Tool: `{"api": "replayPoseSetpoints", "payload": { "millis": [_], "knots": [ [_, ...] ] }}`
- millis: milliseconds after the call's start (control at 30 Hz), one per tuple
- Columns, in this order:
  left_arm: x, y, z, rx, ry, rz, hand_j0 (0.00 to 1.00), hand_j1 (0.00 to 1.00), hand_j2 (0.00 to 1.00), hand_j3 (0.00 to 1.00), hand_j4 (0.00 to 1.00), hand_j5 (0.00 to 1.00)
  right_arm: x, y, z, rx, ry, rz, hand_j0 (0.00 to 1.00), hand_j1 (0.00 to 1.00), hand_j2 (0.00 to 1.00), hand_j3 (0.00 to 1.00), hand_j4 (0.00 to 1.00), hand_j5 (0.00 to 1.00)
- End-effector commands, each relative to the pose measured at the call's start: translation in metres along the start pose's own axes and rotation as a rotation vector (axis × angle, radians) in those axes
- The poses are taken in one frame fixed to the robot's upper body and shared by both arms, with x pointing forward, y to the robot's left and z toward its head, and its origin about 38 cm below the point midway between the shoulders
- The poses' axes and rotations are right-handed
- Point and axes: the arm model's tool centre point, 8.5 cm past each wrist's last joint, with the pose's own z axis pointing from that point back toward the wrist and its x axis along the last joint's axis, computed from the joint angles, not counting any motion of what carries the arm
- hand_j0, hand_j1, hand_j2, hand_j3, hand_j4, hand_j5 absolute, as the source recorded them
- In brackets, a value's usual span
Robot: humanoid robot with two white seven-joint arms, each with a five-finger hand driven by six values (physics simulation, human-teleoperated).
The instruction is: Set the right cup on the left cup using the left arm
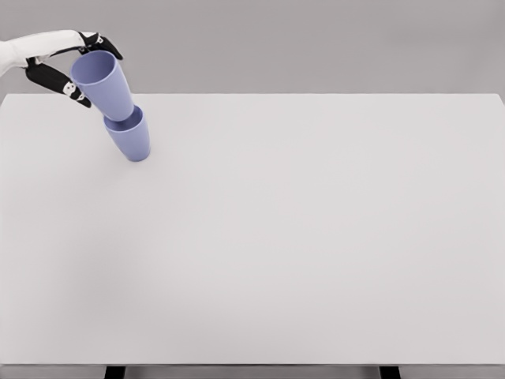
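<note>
The left hand [69, 65] enters from the upper left corner of the head view, its white forearm ending in black-tipped fingers [101, 41] that are curled around the upper cup [102, 84]. One finger lies over the far side of that cup's rim, and the others press against its near left wall, so the cup is pinched between them. The upper cup is lavender-blue, tilted with its open mouth leaning up and to the left. Its base sits inside the mouth of the lower cup [130, 136], which is the same colour and stands on the counter [300, 237]. The lower cup also appears to lean in the same direction; whether its base lies flat on the counter cannot be told. Both cups are located near the far left corner of the counter, just inside its rear edge. The counter is a plain white surface; two dark supports [115, 372] show below its near edge.
</note>
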Motion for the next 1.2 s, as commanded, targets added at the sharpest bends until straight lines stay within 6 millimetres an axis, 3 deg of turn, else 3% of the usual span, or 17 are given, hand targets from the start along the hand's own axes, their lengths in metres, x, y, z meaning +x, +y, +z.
{"api": "replayPoseSetpoints", "payload": {
  "millis": [0,800,1000,1167],
  "knots": [
    [-0.0034,-0.0009,-0.0011,0.007,0.009,0.016,0.52,0.52,0.52,0.52,0.52,0.52,0.0000,0.0000,0.0000,0.000,0.000,0.000,1.00,1.00,1.00,1.00,1.00,1.00],
    [-0.0102,-0.0062,-0.0080,0.014,0.027,0.046,0.53,0.53,0.53,0.53,0.53,0.53,0.0000,0.0001,0.0000,0.001,0.000,0.001,1.00,1.00,1.00,1.00,1.00,1.00],
    [-0.0104,-0.0065,-0.0079,0.016,0.026,0.049,0.71,0.71,0.71,0.71,0.71,0.71,0.0000,0.0000,0.0000,0.000,0.000,0.000,1.00,1.00,1.00,1.00,1.00,1.00],
    [-0.0105,-0.0066,-0.0079,0.015,0.027,0.048,0.74,0.74,0.74,0.74,0.74,0.74,0.0000,0.0000,0.0000,0.000,0.000,0.000,1.00,1.00,1.00,1.00,1.00,1.00]
  ]
}}
